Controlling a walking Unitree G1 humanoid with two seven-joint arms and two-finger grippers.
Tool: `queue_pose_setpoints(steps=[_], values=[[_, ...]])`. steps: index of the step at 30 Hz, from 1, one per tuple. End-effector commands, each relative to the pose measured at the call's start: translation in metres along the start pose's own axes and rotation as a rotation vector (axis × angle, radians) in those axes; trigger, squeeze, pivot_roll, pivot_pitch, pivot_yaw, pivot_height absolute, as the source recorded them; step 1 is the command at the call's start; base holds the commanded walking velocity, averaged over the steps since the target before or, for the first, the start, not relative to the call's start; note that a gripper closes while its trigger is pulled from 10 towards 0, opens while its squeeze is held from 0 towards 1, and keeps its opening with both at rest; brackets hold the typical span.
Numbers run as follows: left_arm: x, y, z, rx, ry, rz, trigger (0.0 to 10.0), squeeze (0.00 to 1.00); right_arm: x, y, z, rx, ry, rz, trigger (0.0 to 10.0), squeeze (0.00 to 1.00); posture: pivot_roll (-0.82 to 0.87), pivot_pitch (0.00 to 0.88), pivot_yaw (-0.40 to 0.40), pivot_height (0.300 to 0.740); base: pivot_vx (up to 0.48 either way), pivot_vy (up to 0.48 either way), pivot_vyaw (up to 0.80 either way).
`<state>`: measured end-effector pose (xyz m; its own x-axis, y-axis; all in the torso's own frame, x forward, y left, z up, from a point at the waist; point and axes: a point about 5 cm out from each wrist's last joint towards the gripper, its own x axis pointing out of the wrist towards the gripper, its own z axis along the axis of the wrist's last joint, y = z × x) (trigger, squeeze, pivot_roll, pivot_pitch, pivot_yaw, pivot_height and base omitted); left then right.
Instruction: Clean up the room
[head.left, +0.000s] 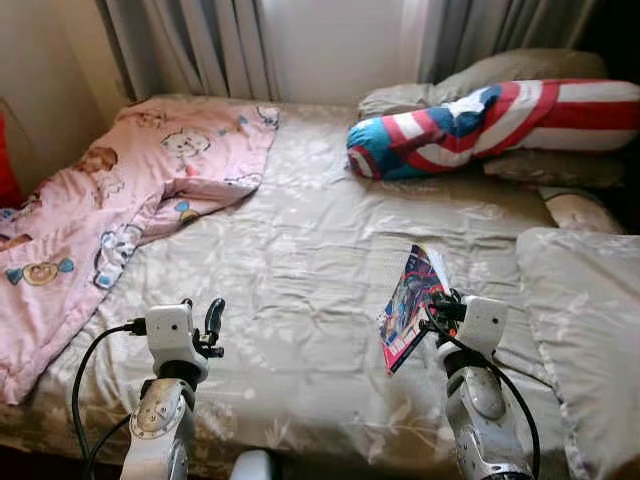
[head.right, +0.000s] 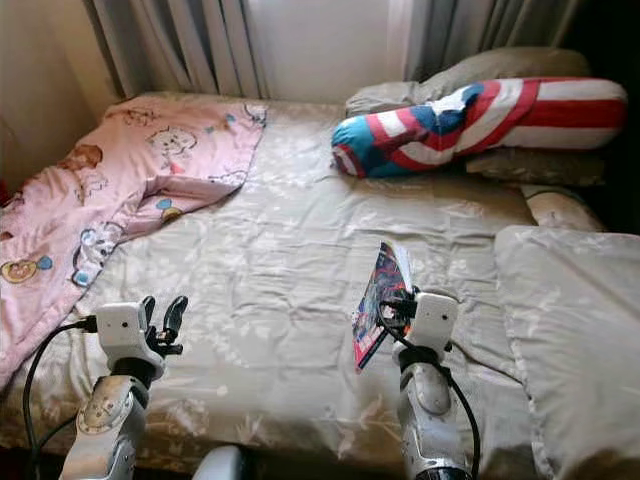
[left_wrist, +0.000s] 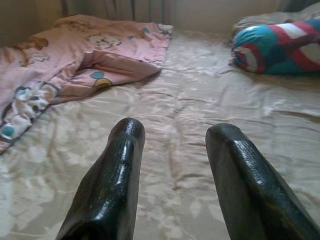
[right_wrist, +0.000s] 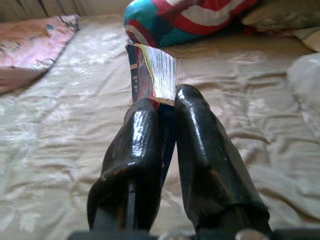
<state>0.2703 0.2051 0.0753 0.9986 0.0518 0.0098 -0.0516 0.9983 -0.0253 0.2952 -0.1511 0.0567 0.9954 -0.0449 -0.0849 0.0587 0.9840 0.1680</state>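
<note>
Our right gripper (right_wrist: 160, 112) is clamped on a book (head.left: 408, 305), both fingers (right_wrist: 132, 150) pinching its lower part so it stands nearly on edge above the bed (head.left: 320, 240), off the sheet, toward the near edge on the right side. To do this step well, we judge we should keep the squeeze firm, since the hold is near one end and the pages could splay or the book could pivot; we carry it level and slowly, away from the bed to wherever books belong. The right arm is bent up with the wrist raised in front of us. Our left gripper (left_wrist: 172, 165) hovers empty over the near left part of the bed, fingers apart, forearm upright. Further out, a pink blanket (head.left: 110, 190) lies crumpled along the left edge, and a striped bolster (head.left: 480, 125) rests on pillows (head.left: 500, 70) at the far right corner.
</note>
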Motion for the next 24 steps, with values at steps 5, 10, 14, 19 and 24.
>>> queue_pose_setpoints(steps=[5,10,14,19,24], values=[[0.001,-0.005,0.002,-0.007,-0.003,-0.020,10.0,0.00,0.006,-0.009,0.007,0.068,-0.027,-0.041,10.0,0.00,0.02,0.023,-0.005,0.659,0.000,0.000,0.00],[-0.001,-0.003,0.003,-0.001,-0.001,-0.019,10.0,0.00,0.011,-0.029,-0.006,0.334,0.050,-0.172,10.0,0.00,0.03,0.031,0.005,0.659,0.000,0.000,0.00],[-0.002,0.000,0.004,0.007,0.000,-0.021,10.0,0.00,0.012,-0.040,-0.019,0.459,0.118,-0.213,10.0,0.00,0.04,0.036,0.014,0.659,0.000,0.000,0.00],[-0.004,0.004,0.007,0.035,0.004,-0.034,10.0,0.00,0.023,-0.028,-0.017,0.526,0.126,-0.094,10.0,0.00,0.07,0.053,0.046,0.659,0.000,0.000,0.00],[-0.008,0.007,0.009,0.046,0.013,-0.042,10.0,0.00,0.027,-0.042,-0.012,0.683,0.057,-0.189,10.0,0.00,0.10,0.069,0.073,0.659,0.000,0.000,0.00]])
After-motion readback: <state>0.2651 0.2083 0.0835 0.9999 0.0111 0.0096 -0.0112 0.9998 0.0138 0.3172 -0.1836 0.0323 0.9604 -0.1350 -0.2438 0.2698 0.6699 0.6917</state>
